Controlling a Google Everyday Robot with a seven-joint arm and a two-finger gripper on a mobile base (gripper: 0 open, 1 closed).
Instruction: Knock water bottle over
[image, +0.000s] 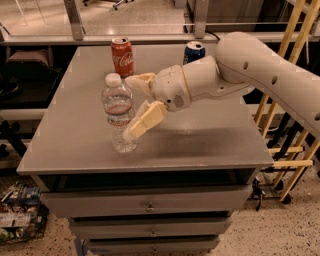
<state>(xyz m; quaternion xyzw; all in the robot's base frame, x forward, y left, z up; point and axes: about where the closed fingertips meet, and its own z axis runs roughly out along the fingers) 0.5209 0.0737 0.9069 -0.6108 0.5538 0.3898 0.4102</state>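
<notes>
The water bottle (119, 113) is clear ribbed plastic with a white cap and a red-and-white label band. It stands upright near the front left of the grey table (210, 135). My gripper (131, 106) is open and sits right beside the bottle on its right. Its upper finger points at the bottle's neck. Its lower finger (145, 120) touches or nearly touches the bottle's lower body. The white arm (260, 70) reaches in from the right.
A red Coca-Cola can (122, 56) stands at the back of the table, behind the bottle. A blue Pepsi can (193, 52) stands at the back right, partly behind the arm. Yellow wooden bars (295, 125) stand to the table's right. Drawers sit under the tabletop.
</notes>
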